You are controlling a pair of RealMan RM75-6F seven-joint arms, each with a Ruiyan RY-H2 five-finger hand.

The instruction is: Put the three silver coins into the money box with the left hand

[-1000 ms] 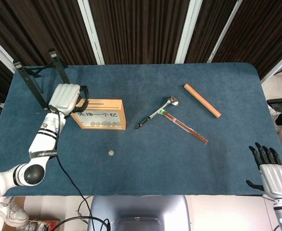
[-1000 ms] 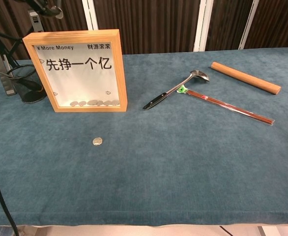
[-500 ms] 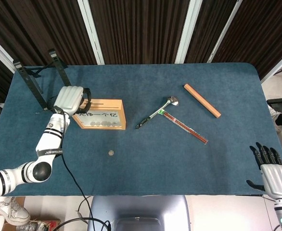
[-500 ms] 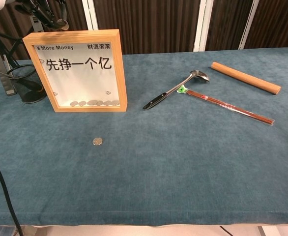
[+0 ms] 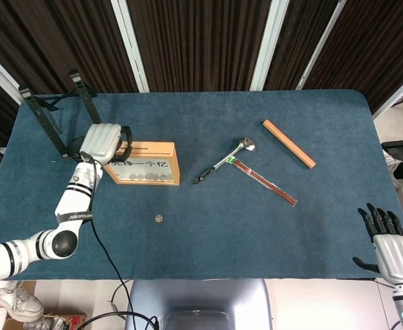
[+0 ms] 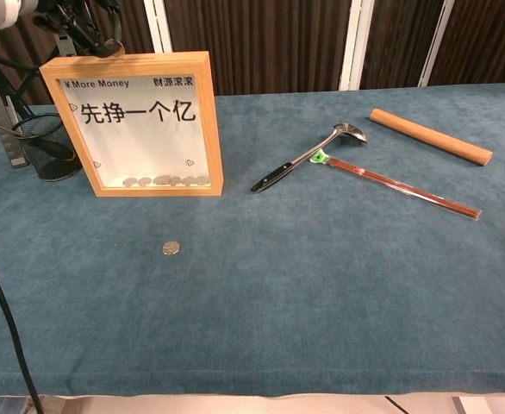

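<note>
The left robot hand (image 5: pixel 104 142) is hovering over the left end of the money box's (image 5: pixel 143 163) top edge, palm down, with its dark fingertips (image 6: pixel 93 34) reaching toward the slot in the chest view. A coin is pinched there; the fingers are bunched together and a round coin shows at their tips.

The money box is standing upright on the blue worktop (image 5: pixel 256 227), with a row of coins already lying behind its glass front (image 6: pixel 165 180). One silver coin (image 5: pixel 159 218) is lying loose on the cloth, in front of the box and well apart from it.

Risks, as judged from here:
- A slight misalignment of the held coin with the narrow slot could be sending it down the outside of the frame, behind the box or onto the cloth.
- The fingers are sitting very close to the top rail; pressing down or sideways could be tipping the tall, thin box over.
- The flat coin on soft fabric is offering little edge to pinch, so a later pickup may be slipping.

The right robot hand (image 5: pixel 390 244) is resting at the near right corner, fingers spread and holding nothing. A ladle (image 5: pixel 225 161), packaged chopsticks (image 5: pixel 265 181) and a wooden rod (image 5: pixel 288 144) are lying to the right, clear of the work.
</note>
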